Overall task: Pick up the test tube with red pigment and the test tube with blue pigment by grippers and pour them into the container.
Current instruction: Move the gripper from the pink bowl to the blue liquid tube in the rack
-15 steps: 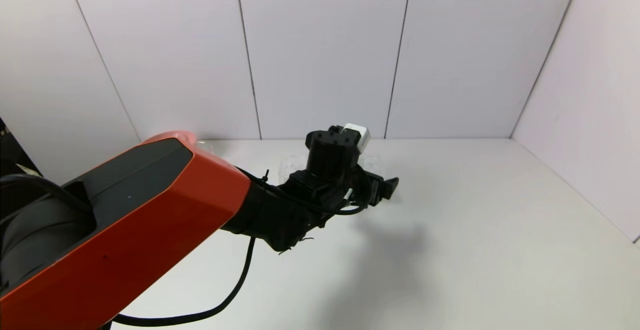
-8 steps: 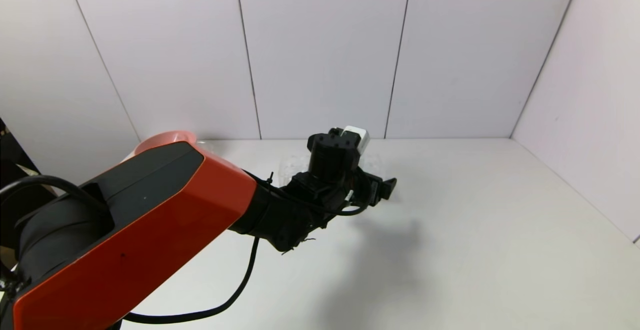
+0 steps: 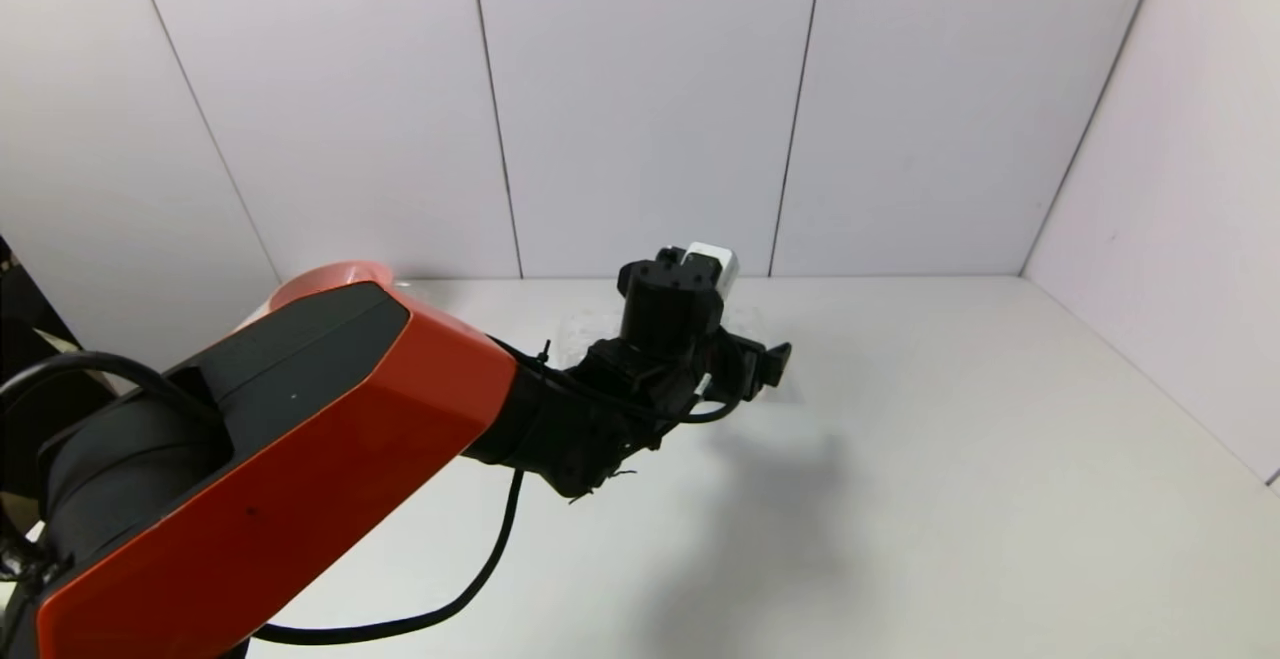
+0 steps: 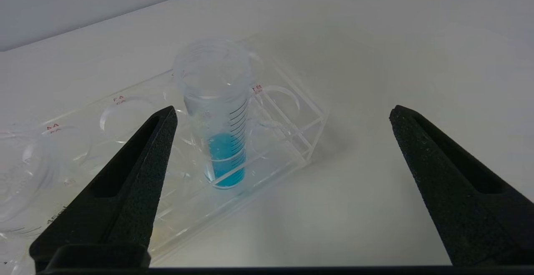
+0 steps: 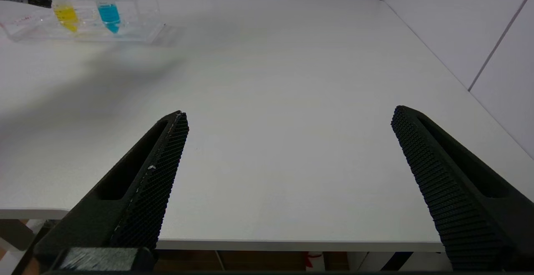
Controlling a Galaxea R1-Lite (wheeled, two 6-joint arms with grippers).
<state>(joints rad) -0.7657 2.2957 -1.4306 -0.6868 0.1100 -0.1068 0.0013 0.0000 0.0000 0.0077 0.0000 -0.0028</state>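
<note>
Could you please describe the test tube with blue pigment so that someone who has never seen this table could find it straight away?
On the white table, look for the clear tube rack near the back wall, under the left end effector. The test tube with blue pigment stands upright near the rack's end. Its neighbour in the rack, the tube with yellow liquid, has the same shape; only this one holds bright blue liquid.

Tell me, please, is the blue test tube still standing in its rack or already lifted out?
In the rack: the test tube with blue pigment stands upright in the clear rack, with the open left gripper short of it.
</note>
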